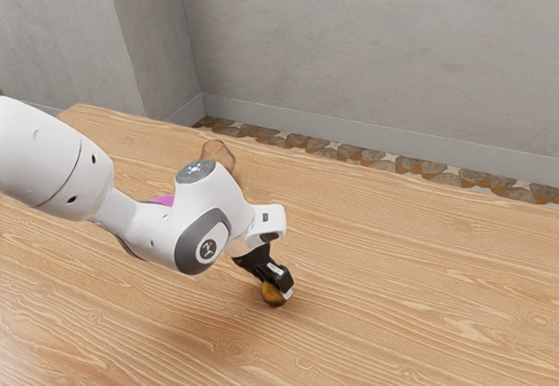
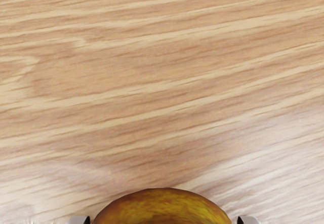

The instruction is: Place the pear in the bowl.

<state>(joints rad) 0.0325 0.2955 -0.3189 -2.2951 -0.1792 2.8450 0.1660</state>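
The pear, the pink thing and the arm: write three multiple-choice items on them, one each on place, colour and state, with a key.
1. Where is the pear?
A) Inside the pink thing
B) At the gripper
C) On the floor

2. What colour is the pear?
A) Golden brown
B) Blue
C) White

3. In the exterior view, the pink thing is:
A) fully exposed
B) upside down on the gripper
C) partly hidden by the arm

Key:
1 B: the exterior view has it right at the gripper's tip.
2 A: its skin looks so in the wrist view.
3 C: the arm cuts across it.
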